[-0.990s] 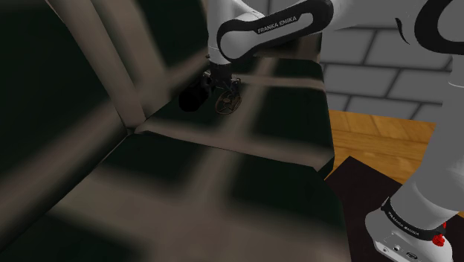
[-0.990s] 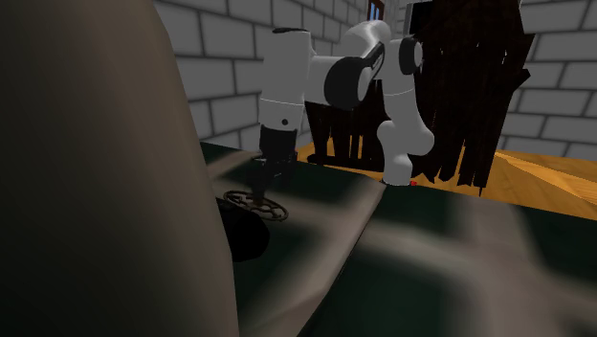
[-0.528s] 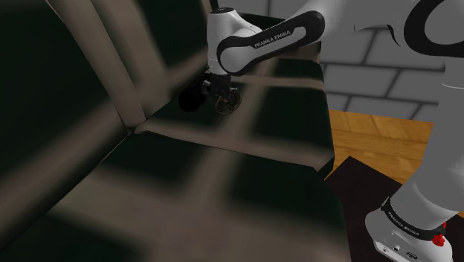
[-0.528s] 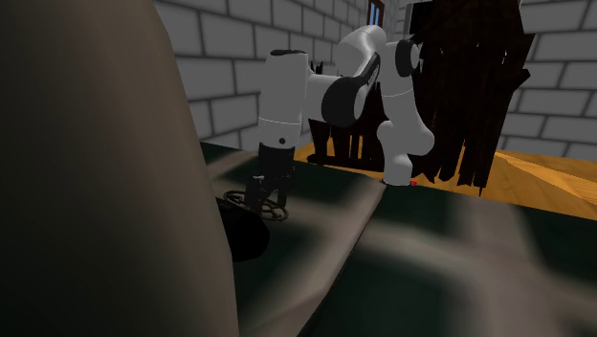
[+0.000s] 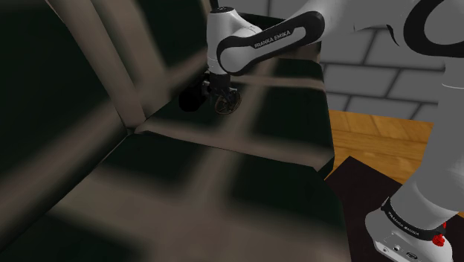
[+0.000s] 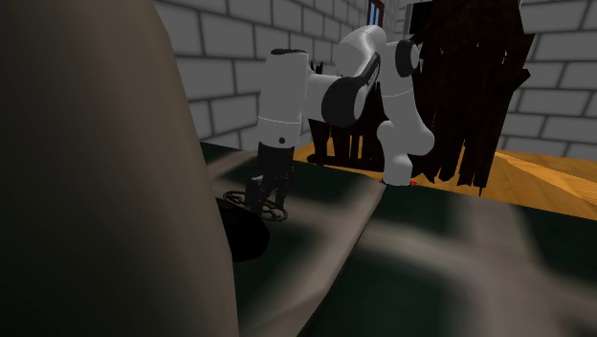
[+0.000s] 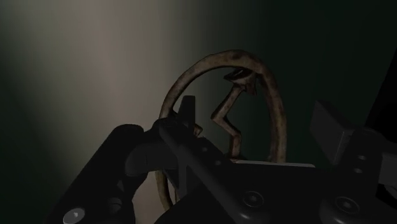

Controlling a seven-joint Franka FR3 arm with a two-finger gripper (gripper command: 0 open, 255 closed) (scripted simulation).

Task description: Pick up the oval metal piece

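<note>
The oval metal piece [image 5: 227,105] is a rusty brown ring with a bent bar across its middle. It lies on the dark checked cushion [image 5: 245,156] close to the backrest. My black gripper [image 5: 221,94] is down on it, pointing straight down. In the wrist view the fingers [image 7: 188,113] stand apart, and the ring's [image 7: 277,108] bar and one side of its rim lie between them. The far finger is clear of the rim. In the second exterior view the gripper [image 6: 267,194] reaches down into the ring [image 6: 251,202].
A round black object [image 5: 191,98] lies against the backrest [image 5: 67,67] just beside the ring, also seen as a black lump [image 6: 244,235]. The cushion's edge drops to a wooden floor [image 5: 379,126]. A grey brick wall [image 5: 387,59] stands behind. My stand [image 5: 357,193] is at the lower right.
Over the last second the arm lowered the gripper slightly onto the ring. Since half a second ago it has hardly moved.
</note>
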